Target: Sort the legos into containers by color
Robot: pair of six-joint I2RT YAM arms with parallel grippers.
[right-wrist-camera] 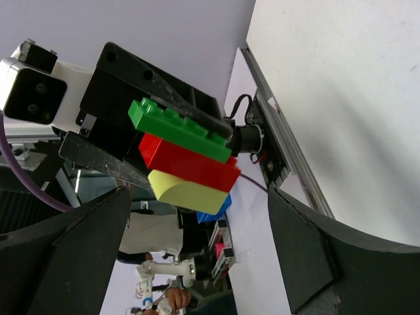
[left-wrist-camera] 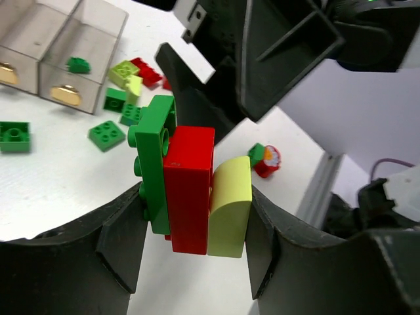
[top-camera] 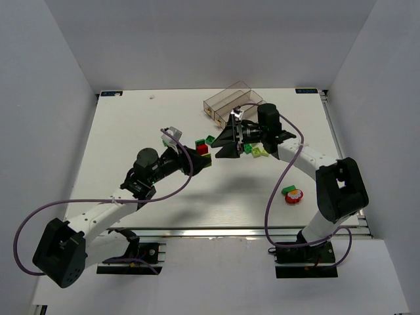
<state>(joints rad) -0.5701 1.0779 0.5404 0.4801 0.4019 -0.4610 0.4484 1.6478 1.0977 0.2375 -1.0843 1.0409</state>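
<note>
Left end effector (left-wrist-camera: 195, 226) around stacked legos (left-wrist-camera: 189, 190)

A white table (top-camera: 131, 131) fills the floor of a booth with plain pale grey walls (top-camera: 197, 39) on the left, far and right sides. A silvery metal rail (top-camera: 216, 231) runs along the table's near edge, and another borders its right side. Small tags with blue marks (top-camera: 110, 93) sit at both far corners; their print is too small to read
</note>
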